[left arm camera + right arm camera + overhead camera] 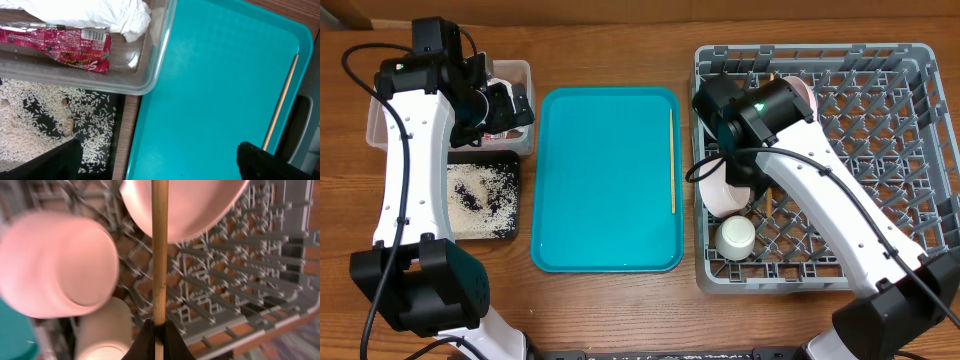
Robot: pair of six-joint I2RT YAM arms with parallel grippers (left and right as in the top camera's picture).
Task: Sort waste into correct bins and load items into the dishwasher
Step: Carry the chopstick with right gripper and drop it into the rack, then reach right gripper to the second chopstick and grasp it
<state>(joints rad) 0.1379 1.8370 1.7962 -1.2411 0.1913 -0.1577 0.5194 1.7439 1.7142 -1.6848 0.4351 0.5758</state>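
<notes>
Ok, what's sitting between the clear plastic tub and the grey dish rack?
The overhead view shows the teal tray between the clear tub and the dish rack, with one wooden chopstick lying on it along the edge nearest the rack.

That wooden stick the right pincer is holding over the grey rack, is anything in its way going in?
Partly. The chopstick in the right pincer crosses in front of one bowl, with another bowl and a cup close beside it. The dish rack grid on the other side looks open.

Left hand spread wide, right hand pinched tight.
</notes>
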